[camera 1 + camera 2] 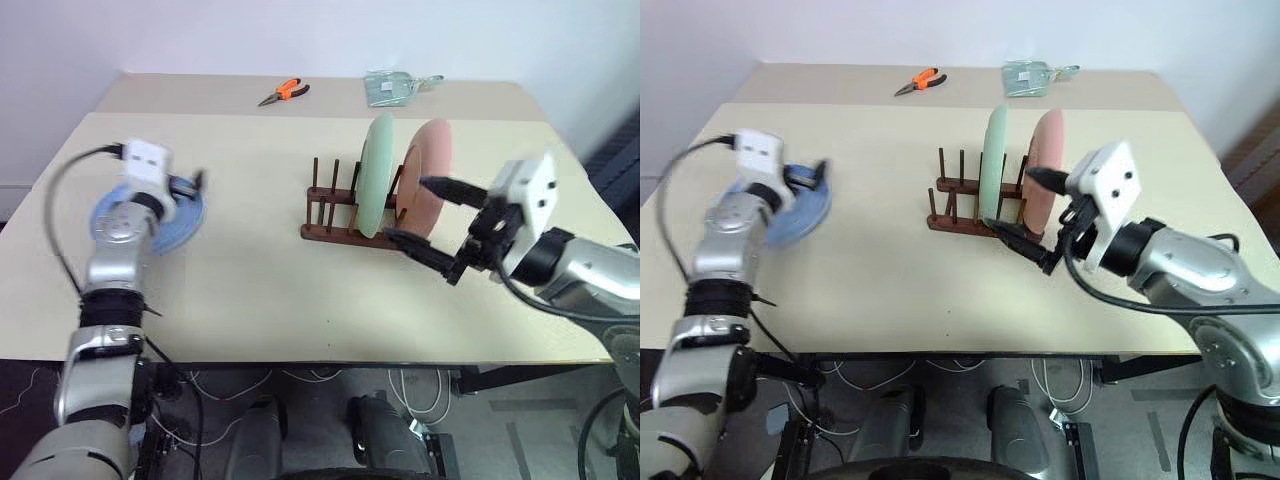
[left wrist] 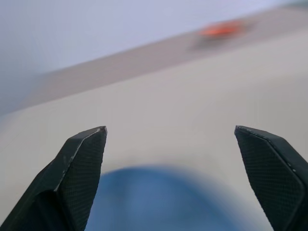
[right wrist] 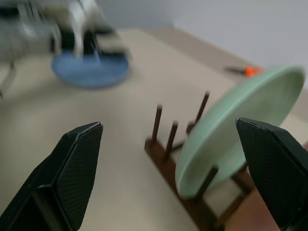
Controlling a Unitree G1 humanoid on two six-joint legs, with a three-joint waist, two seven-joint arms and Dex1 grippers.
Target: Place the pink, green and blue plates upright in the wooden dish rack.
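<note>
1. The left gripper (image 1: 185,185) stood wide open and empty over the blue plate (image 1: 800,215), which lay flat on the table (image 1: 250,290), well apart from the rack (image 1: 335,225) on its left side.
2. The right gripper (image 1: 432,225) was open too, holding nothing, just beside the rack's right end.
3. In the rack, the green plate (image 1: 378,175) and the pink plate (image 1: 428,175) stood upright side by side at the right end; the left pegs were free.
4. The blue plate looked stiff, light and smooth, probably breakable; lying flat, it likely offers only its rim for a pinch, and matte glaze may help the hold.
5. Open table lay between the blue plate and the rack. The pliers (image 1: 284,93) and a packet (image 1: 392,88) sat far behind the rack, out of the way. The blue plate lay near the table's left edge.
</note>
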